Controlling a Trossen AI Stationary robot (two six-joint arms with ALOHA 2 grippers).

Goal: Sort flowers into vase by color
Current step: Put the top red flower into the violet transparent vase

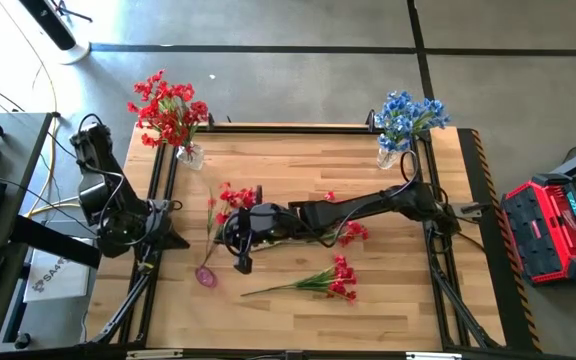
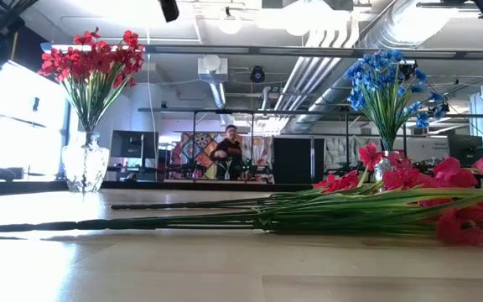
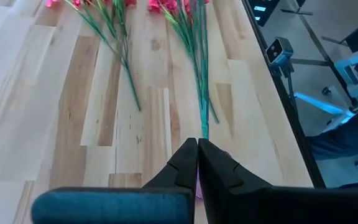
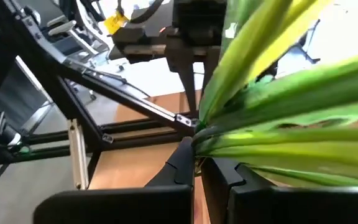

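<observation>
Red flowers [image 1: 168, 110] stand in a glass vase [image 1: 190, 155] at the far left, blue flowers [image 1: 406, 115] in a vase [image 1: 388, 157] at the far right. My right gripper [image 1: 241, 262] reaches across to mid-table, shut on a red spray whose blooms [image 1: 236, 195] show beside it. Another red spray [image 1: 333, 280] lies flat on the table nearer the front. A third [image 1: 353, 232] lies partly under the right arm. My left gripper [image 1: 173, 238] is at the table's left edge, shut and holding nothing, pointing along the board toward the stems [image 3: 202, 93]. My right gripper pinches the spray between its two fingers where the green leaves and stems gather [image 4: 199, 134]. The leaves [image 4: 278, 81] fan out from the fingertips and fill the wrist view. The spray's far end hangs above the table.
A pink oval piece at the end of the spray in my right gripper hangs above the table near the left front. Black frame rails [image 1: 158, 190] run along both table sides. A red case [image 1: 553, 230] stands on the floor to the right. A person [image 2: 229, 147] is far behind the table.
</observation>
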